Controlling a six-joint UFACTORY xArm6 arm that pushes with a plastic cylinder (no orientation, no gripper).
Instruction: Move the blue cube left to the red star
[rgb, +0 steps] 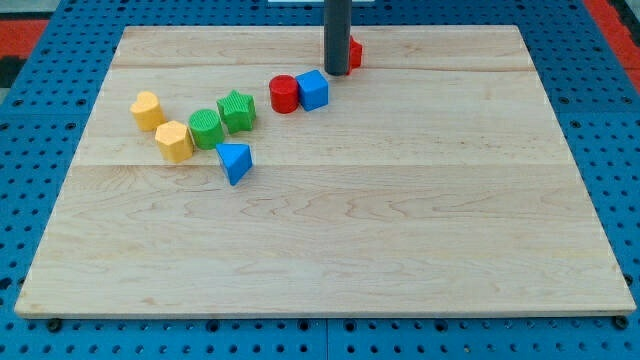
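Note:
The blue cube (313, 90) sits near the view's top centre, touching a red cylinder (284, 94) on its left. A red block, likely the red star (354, 52), is mostly hidden behind the rod, up and right of the cube. My tip (336, 73) rests on the board just up and right of the blue cube, between it and the red block, close to both.
A green star (237, 110), a green cylinder (206, 129), two yellow blocks (148, 110) (174, 141) and a blue triangular block (235, 162) cluster at the view's left. The wooden board (400, 230) lies on a blue pegboard.

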